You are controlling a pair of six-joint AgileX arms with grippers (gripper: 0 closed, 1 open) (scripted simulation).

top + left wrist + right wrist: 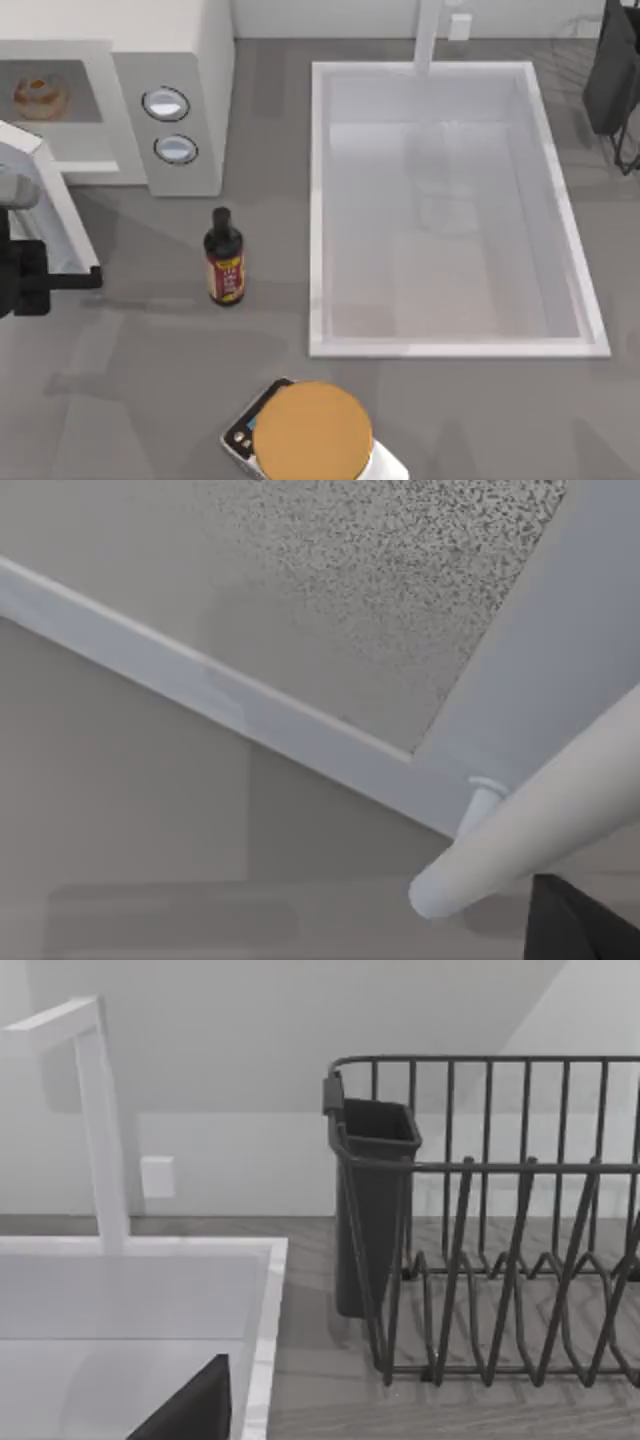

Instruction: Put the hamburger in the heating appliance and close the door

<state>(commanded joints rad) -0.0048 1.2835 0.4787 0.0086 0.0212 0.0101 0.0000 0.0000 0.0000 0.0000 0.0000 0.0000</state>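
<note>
At the near edge of the table, a large flat tan-orange disc (312,430) rests on a small white scale (243,436) with a dark display. Farther back, left of centre, a dark sauce bottle (224,257) with a red label stands on the grey table (150,350), just beside the near left corner of the white sink basin (318,200). At the far left edge, the left gripper (70,281), black and mounted on a grey-white wrist, sits against the outer end of the door (55,205), which stands swung out from the heating appliance (175,60) toward the near side; how wide its fingers stand, and whether they clasp anything, cannot be told from the views. The left wrist view is pressed close to the door's white frame (300,730) and speckled window, with a rounded white handle (520,830) beside a dark fingertip (575,925). Beyond the door, the hamburger (40,97) sits inside the grey cavity of the microwave, left of its two silver-ringed knobs (166,103). Out of the top view, the right arm (615,70) is parked facing a dark wire dish rack (500,1260) with a cutlery holder; its wrist view takes in the white faucet (95,1120) and sink rim, and the state of its fingers cannot be told.
</note>
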